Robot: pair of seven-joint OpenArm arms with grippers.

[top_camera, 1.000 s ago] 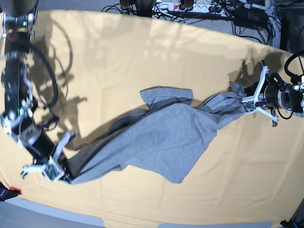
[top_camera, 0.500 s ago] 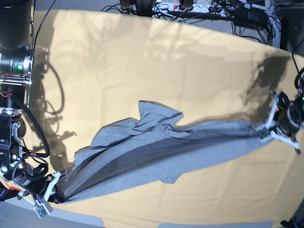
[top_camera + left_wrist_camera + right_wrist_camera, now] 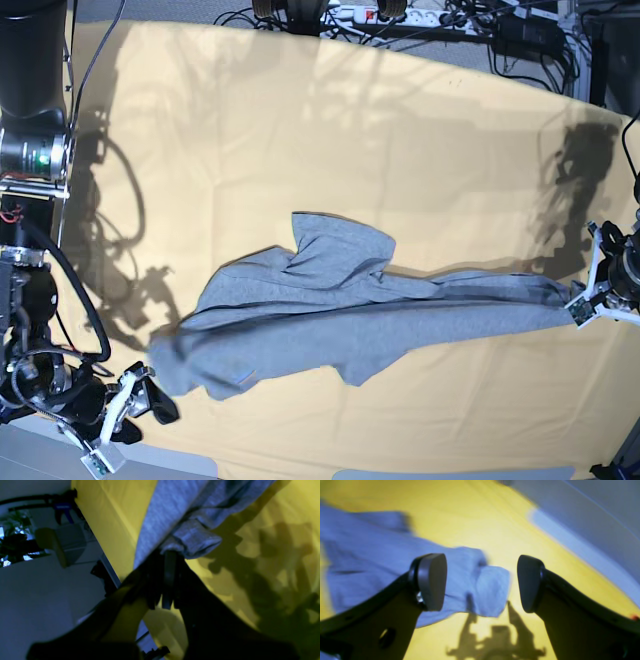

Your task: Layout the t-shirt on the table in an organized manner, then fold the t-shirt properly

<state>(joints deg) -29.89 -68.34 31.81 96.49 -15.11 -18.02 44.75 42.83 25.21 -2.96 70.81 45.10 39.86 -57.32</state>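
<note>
Change: half a second earlier the right tool (image 3: 480, 582) pinched the t-shirt's (image 3: 350, 300) lower corner and the cloth ran taut between both arms; now that corner lies dropped on the desk (image 3: 300, 130) and the fabric has slackened.
T-shirt: heather-grey knit, plain side up, drawn into a long rumpled band across the desk's middle, a flap bunched at its upper edge.
Desk: pale yellow-orange cloth, faintly creased, crossed by arm shadows.
Right tool: jaws spread wide, released; the shirt's corner lies on the desk just beyond its dark rounded pads (image 3: 432, 580), untouched.
Left tool (image 3: 170, 555): clenched on a folded hem of the t-shirt, near the desk's edge.
</note>
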